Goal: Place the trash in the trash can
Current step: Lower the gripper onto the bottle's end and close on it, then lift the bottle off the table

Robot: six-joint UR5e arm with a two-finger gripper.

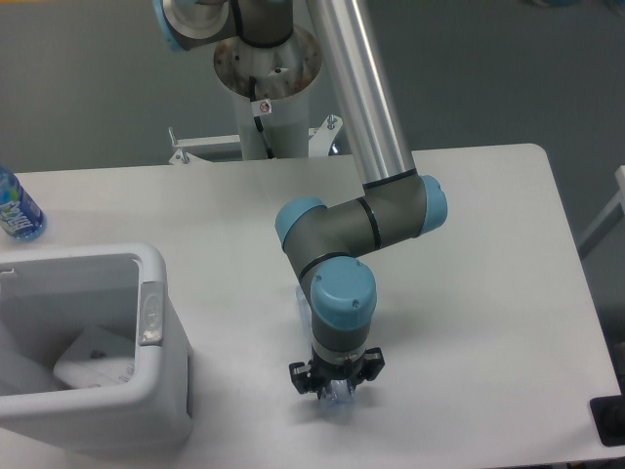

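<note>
crushed clear plastic bottle (305, 305) lying on the white table (488, 293), mostly hidden under the wrist, one end peeking out beside the blue joint cap and the other showing between the fingertips. gripper (335, 384) down over that near end, jaws wide around it; whether truly clamped or just straddling, cannot tell. probably very light, thin-walled and springy, slick too, so likely to squirm or pop out under a hard pinch; better taken across a creased, flattened part than on a rounded end. white trash can (161, 376) well apart on the left, crumpled white wrapper (95, 360) already lying inside. small blue-labelled bottle (16, 208) at the far left edge.
</note>
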